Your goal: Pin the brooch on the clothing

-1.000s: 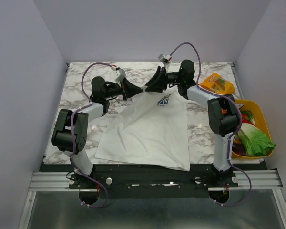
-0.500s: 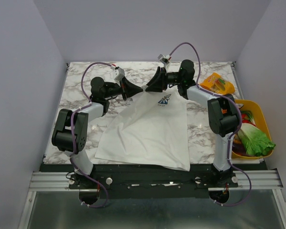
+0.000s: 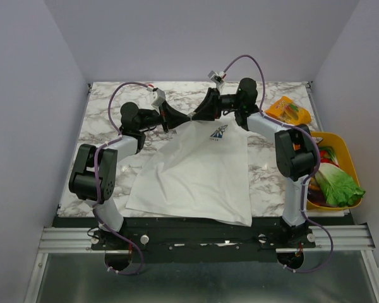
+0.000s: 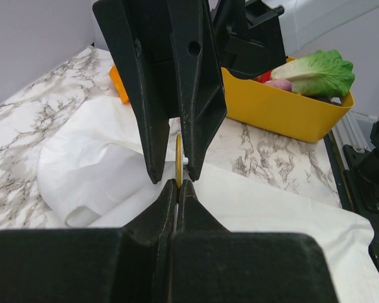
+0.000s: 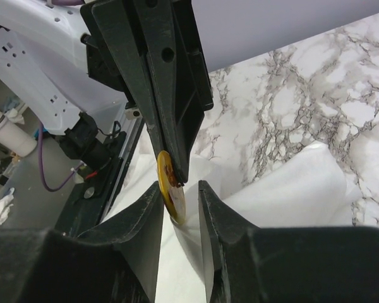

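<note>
1. The left gripper (image 4: 178, 188) is seen clamped shut on one rim of the brooch (image 4: 179, 158), a small gold disc held edge-on above the far end of the white T-shirt (image 3: 196, 177); no change in this grip is noted over the last second
2. In the middle, where the two sets of fingertips meet, the brooch is found between both grippers, held against the raised cloth and placed up and to the left of the flower emblem (image 3: 217, 133)
3. The jaws of the right gripper (image 5: 180, 187) have been drawn closer together over the last second and are now set on either side of the disc; a narrow gap is still seen on one side, so they are judged open and not yet clamped
4. A hand-over, or a two-gripper hold on the brooch, is judged to be under way, perhaps so that the clasp can be worked; the pinning itself is under way, with the T-shirt drawn up to the brooch
</note>
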`<state>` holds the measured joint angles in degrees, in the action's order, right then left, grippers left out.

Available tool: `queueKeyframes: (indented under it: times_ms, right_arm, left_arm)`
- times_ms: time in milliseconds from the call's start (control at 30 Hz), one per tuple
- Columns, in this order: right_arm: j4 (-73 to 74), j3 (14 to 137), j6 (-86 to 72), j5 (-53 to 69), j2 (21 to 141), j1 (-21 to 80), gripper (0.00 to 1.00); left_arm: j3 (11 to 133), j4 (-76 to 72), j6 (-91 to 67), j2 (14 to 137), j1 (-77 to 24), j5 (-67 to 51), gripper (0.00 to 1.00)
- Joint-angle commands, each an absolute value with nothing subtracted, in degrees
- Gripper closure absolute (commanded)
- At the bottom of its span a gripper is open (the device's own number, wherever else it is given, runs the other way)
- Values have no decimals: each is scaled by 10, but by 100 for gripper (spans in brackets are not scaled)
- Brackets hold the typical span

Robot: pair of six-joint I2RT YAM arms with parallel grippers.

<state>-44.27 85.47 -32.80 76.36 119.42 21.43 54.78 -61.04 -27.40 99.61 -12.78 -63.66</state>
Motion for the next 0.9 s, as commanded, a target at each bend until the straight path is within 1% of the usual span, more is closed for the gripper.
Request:
queueKeyframes:
  times_ms: [0,67,300,433,533,567,633,733,767,867]
  right_arm:
    - [-433,882,-323,759,1209,220,66]
    - [-422,886,-312,758,1211,223,68]
    - [-322,899,-244,747,1206,228,69]
    - [-308,900,-233,746,1207,228,69]
    - [-308,894,-233,758,1206,228,64]
    - [-310,891,-232,762,1204,228,61]
    - [-315,882,-228,766,1201,228,59]
    - [-315,866,-214,777,1191,228,49]
    - [-315,861,-210,783,1187,228,45]
    - [-316,846,-200,783,1175,227,41]
  left_arm:
    - [561,-584,-247,993,-141,-647,100]
    - [562,-577,-238,991,-141,-645,100]
    - [560,-572,-236,983,-143,-641,100]
    - [559,-573,-236,978,-143,-636,100]
    - [558,-570,-232,973,-143,-633,100]
    - [558,-569,-232,974,-143,-632,100]
    - [557,-564,-226,973,-143,-631,100]
    - [557,-550,-217,972,-143,-628,100]
    - [557,-546,-212,972,-143,-628,100]
    - [556,-533,-200,969,-143,-626,100]
